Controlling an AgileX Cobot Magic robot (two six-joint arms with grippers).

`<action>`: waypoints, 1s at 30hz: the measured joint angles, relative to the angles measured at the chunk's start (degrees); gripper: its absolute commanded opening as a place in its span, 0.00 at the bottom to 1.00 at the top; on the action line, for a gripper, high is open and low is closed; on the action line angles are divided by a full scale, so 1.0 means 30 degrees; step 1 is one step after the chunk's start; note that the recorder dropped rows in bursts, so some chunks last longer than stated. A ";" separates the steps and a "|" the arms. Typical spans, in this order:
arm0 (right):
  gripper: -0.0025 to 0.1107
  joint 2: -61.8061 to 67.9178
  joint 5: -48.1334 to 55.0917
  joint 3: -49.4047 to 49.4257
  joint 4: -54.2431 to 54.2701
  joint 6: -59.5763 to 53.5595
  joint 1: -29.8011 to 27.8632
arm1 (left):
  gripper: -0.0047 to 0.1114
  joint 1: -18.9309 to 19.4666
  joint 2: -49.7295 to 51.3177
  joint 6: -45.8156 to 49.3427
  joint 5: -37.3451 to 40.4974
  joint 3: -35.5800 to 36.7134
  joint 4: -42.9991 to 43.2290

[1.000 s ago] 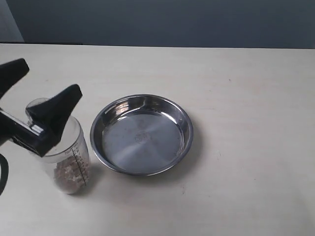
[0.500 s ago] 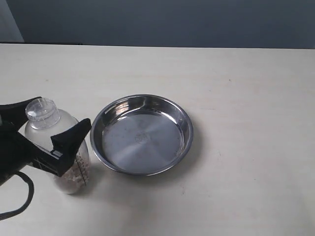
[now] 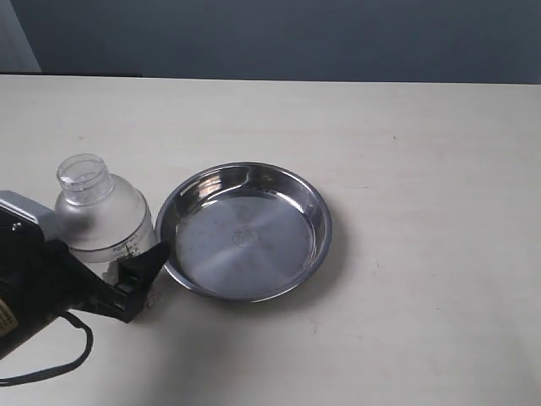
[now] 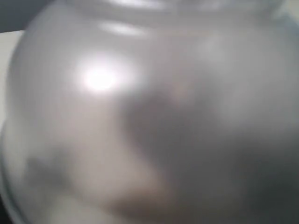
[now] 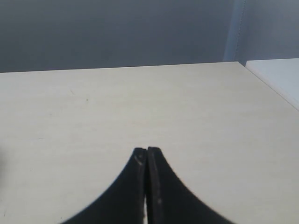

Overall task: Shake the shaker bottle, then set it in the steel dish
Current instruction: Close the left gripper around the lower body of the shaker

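The shaker bottle (image 3: 100,218) stands left of the steel dish (image 3: 319,222), its clear cap up and its frosted dome showing. Its lower part and the grains are hidden behind my left gripper (image 3: 110,258), which reaches in from the lower left and straddles the body. One black finger (image 3: 142,269) lies against the bottle's dish side; the other is hidden. The blurred dome (image 4: 140,107) fills the left wrist view, so no jaws show there. My right gripper (image 5: 147,150) is shut on nothing above bare table, out of the exterior view.
The pale table (image 3: 423,169) spreads to the right of the dish and behind it. A dark wall (image 3: 279,38) runs along its far edge. A black cable (image 3: 76,338) hangs from the left arm by the front edge.
My left gripper came down from above the bottle's cap to its lower body, fingers on either side. The bottle's top has shifted slightly away and toward the dish.
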 measured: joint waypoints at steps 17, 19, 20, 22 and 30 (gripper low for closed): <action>0.01 0.0000 0.0000 0.0000 0.0000 0.0000 0.0000 | 0.46 0.0000 0.2310 -0.0499 -0.0081 -0.0580 -0.0303; 0.01 0.0000 0.0000 0.0000 0.0000 0.0000 0.0000 | 0.36 0.0000 0.2310 -0.0732 -0.0081 -0.0580 -0.0303; 0.01 0.0000 0.0000 0.0000 0.0000 0.0000 0.0000 | 0.31 0.0000 0.2310 -0.0831 -0.0081 -0.0580 -0.0303; 0.01 0.0000 0.0000 0.0000 0.0000 0.0000 0.0000 | 0.18 0.0000 0.2310 -0.0943 -0.0081 -0.0580 -0.0340; 0.01 0.0000 0.0000 0.0000 0.0000 0.0000 0.0000 | 0.05 0.0000 0.2310 -0.1357 -0.0045 -0.0580 -0.0498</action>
